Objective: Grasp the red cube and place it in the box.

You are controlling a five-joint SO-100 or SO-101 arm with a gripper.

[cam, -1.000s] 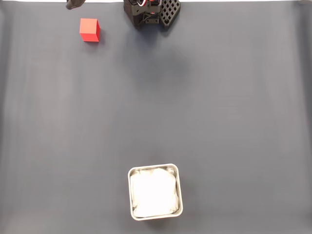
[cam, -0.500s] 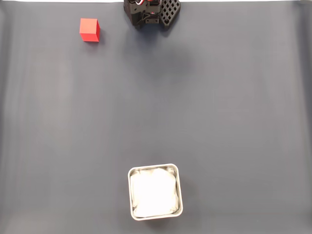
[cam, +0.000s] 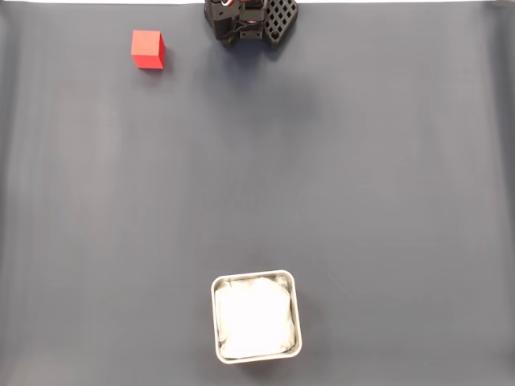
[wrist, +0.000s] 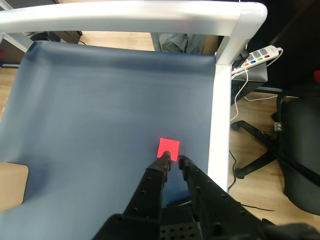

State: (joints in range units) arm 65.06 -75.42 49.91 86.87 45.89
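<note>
cube: red cube [cam: 148, 49] sits flat on the bench [cam: 362, 177], well left of the arm base in the fixed view. Untouched, nothing around it.
arm base: black mount [cam: 249, 20] at the top edge of the fixed view, just right of the cube. This is the landmark for everything else.
tool: in the wrist view the tool [wrist: 173, 160] points down at the cube [wrist: 168, 148], fingertips close together with only a narrow gap, nothing between them. So nearly clenched and empty. Tips look just short of the cube's near edge; can't tell height above the bench.
why that pose: looks like lining up on the cube before opening, my guess. Gap is narrower than the cube, so it has to spread before it can straddle it.
box: silver box [cam: 256, 316] with white paper inside, far below the arm base in the fixed view, well apart from the cube. Open side up and empty, ready for a drop-in.
progress: grasp not yet made, cube not in the box.
risk: cube is close to the bench's white rim [wrist: 220, 125] in the wrist view; a nudge could push it toward that edge.
</note>
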